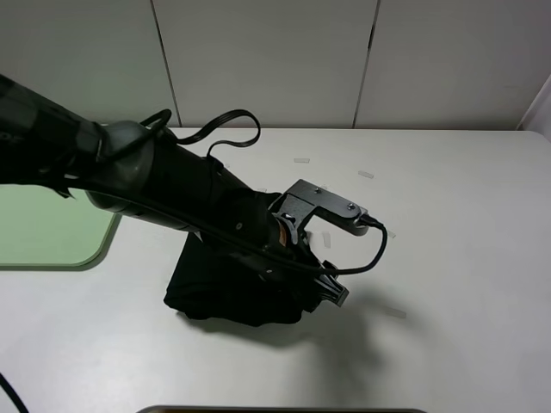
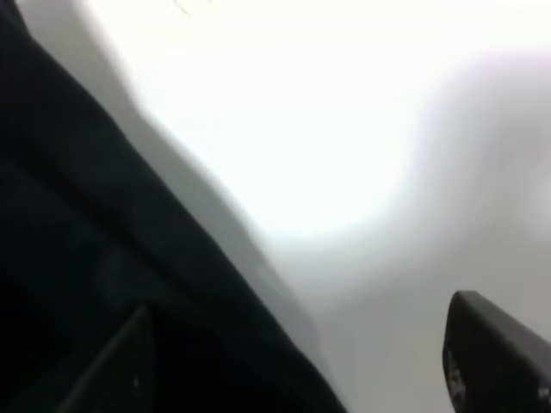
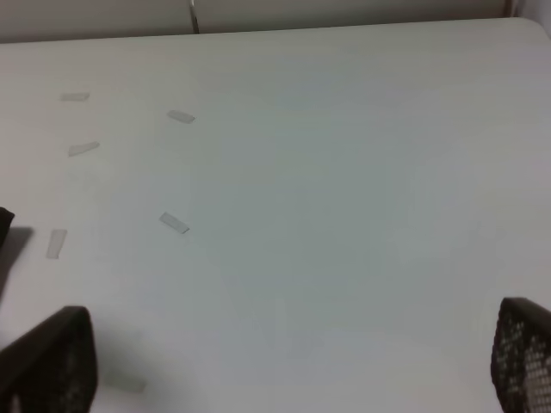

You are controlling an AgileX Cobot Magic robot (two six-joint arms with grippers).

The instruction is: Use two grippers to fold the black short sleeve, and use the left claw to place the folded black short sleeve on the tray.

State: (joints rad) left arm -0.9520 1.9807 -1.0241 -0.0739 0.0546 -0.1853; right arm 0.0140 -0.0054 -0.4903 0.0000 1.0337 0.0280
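From the high view, the left arm [image 1: 164, 194] crossed from the upper left to the frame's middle, its claw [image 1: 323, 288] down at the right edge of the folded shirt [image 1: 228, 288]. The shirt lay as a black bundle on the desk [image 1: 465, 258], just below centre, partly hidden under the arm. The tray [image 1: 52, 237] sat at the left edge, well apart from the bundle, so the carry would run leftward. Only the left arm showed here, and it was plainly the nearer one. Whether the claw pinched cloth could not be told from here.

In the left wrist view, blurred, the shirt [image 2: 95, 284] filled the lower left as dark cloth. One finger [image 2: 495, 361] stood at the lower right over bare desk, the other at the lower left against the cloth. The claw looked parted, straddling the shirt's edge, with nothing gripped.

In the right wrist view, the right claw [image 3: 293, 361] stood wide apart and empty above bare desk with tape scraps [image 3: 174, 223]. Only a dark corner of the shirt was in sight, at the left edge.
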